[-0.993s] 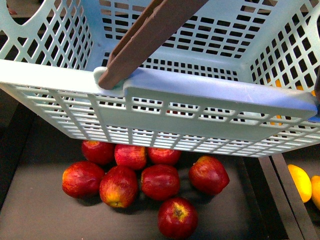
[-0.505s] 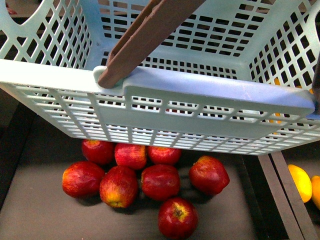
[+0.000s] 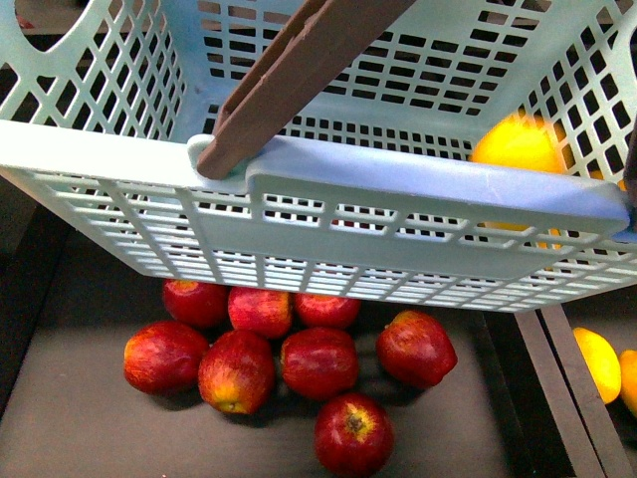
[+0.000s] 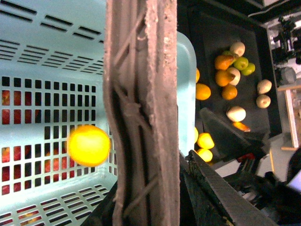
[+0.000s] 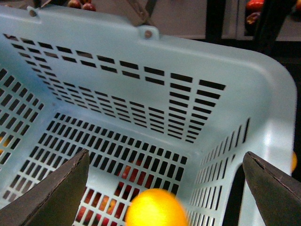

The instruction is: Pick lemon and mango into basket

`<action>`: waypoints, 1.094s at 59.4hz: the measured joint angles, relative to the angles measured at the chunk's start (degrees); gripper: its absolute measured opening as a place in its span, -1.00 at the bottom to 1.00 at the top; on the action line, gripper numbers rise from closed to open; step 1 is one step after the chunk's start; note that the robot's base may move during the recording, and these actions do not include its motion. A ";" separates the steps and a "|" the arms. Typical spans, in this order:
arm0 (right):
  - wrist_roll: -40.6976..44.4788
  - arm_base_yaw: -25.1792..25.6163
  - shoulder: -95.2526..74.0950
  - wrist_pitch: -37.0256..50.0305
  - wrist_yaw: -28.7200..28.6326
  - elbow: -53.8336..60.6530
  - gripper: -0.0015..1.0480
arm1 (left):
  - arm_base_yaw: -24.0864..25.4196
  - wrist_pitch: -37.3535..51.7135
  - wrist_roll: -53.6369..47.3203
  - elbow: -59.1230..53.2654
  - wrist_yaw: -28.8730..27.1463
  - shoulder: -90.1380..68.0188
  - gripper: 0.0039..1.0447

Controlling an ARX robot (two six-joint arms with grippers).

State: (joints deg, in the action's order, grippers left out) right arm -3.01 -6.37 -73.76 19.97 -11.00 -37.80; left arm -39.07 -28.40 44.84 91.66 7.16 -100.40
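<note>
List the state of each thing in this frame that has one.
basket: raised, tilted.
basket handle: clamped in the left gripper.
right gripper: open above the basket.
yellow fruit: blurred, ungripped, inside the basket; lemon or mango unclear.
red apples: lying on the dark surface under the basket.

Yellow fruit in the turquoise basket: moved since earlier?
Yes. The blurred yellow rounded fruit has appeared inside the turquoise slotted plastic basket, near its right wall; absent before.
</note>
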 joint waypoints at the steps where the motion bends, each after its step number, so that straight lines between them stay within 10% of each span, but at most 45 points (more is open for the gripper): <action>1: -0.02 0.13 0.17 0.04 0.35 0.07 0.83 | 0.00 0.00 0.02 0.00 0.07 0.00 -0.49; 12: 1.01 6.23 5.92 10.21 11.13 5.99 0.62 | 0.07 0.00 -0.02 -0.02 -0.50 0.00 -0.49; 39: 2.60 6.45 19.71 21.84 11.02 26.12 -0.95 | 0.07 0.00 0.17 -0.02 0.13 0.00 -0.50; 65: 2.80 6.43 34.62 14.58 11.02 33.79 -0.96 | 0.07 0.00 0.09 -0.02 -0.02 0.00 -0.50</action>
State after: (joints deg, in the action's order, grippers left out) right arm -0.21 0.05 -39.13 34.54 0.01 -4.01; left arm -39.00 -28.40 44.93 91.64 7.14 -100.40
